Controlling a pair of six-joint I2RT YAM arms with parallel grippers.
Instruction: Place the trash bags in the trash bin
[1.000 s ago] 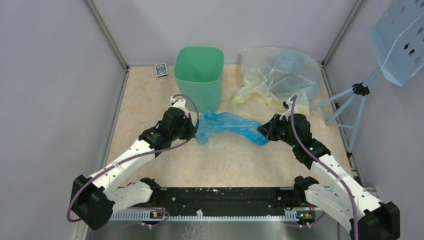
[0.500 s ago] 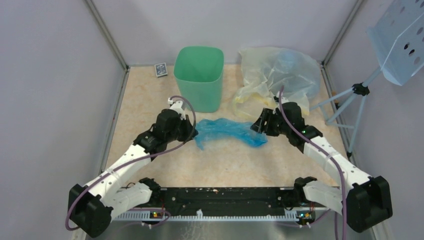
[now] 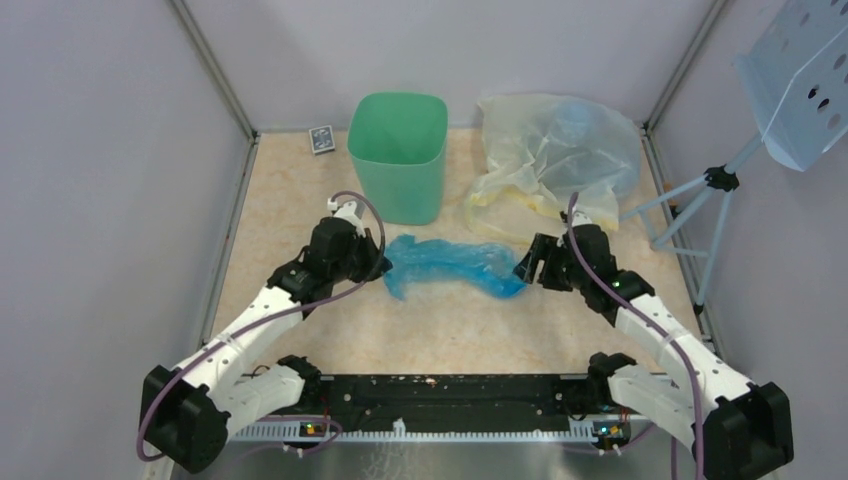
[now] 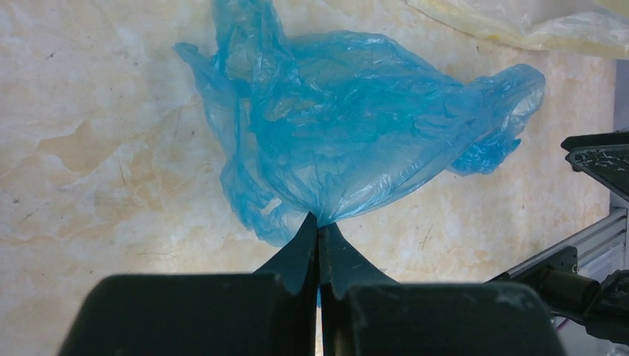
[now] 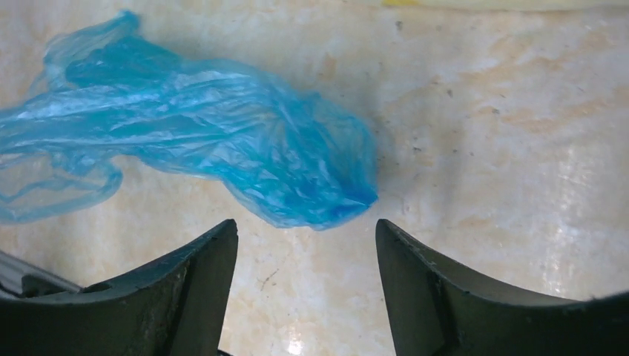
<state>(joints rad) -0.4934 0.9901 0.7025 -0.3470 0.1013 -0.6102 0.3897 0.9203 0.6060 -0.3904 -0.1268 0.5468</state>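
Jaws of the left gripper (image 4: 319, 231) are pinching shut on one end of the blue trash bag (image 3: 450, 262), which is lying on the table (image 3: 300, 200) just before the green trash bin (image 3: 398, 150), likely readying a lift into it. The right gripper (image 5: 305, 226) is gaping wide beside the bag's other end, gripping nothing.

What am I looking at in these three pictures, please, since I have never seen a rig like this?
These are two robot arms bolted to a table. One picture looks down from above and behind them; the other two come from cameras on the wrists. On the table stand a green bin, a pile of yellowish bags, a small dark box and, lying between the arms, a blue bag. The left end effector is shut on the blue bag's edge; the right end effector is open, holding nothing.
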